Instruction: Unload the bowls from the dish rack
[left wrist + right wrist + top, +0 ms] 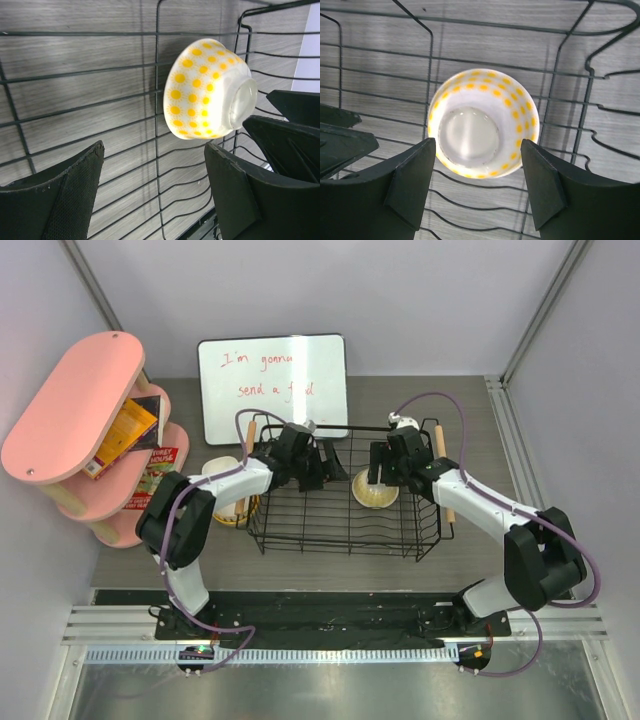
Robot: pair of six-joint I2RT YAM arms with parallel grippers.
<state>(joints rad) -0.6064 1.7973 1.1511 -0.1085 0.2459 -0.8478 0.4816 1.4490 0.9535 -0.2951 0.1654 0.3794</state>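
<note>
The black wire dish rack (330,525) stands mid-table. One white bowl with orange-yellow dots (375,492) lies in its far right part, base turned up. In the right wrist view the bowl (482,122) sits just beyond and between the open fingers of my right gripper (477,187), not touched. In the left wrist view the same bowl (207,90) lies tilted ahead of my open, empty left gripper (155,195). My left gripper (335,468) and right gripper (378,478) face each other inside the rack. Other bowls (225,500) are stacked left of the rack, partly hidden by the left arm.
A pink oval shelf (75,410) with books stands at the far left. A whiteboard (272,385) leans behind the rack. The rack's wooden handles (440,470) run along its short sides. The right gripper's fingers (290,145) show in the left wrist view.
</note>
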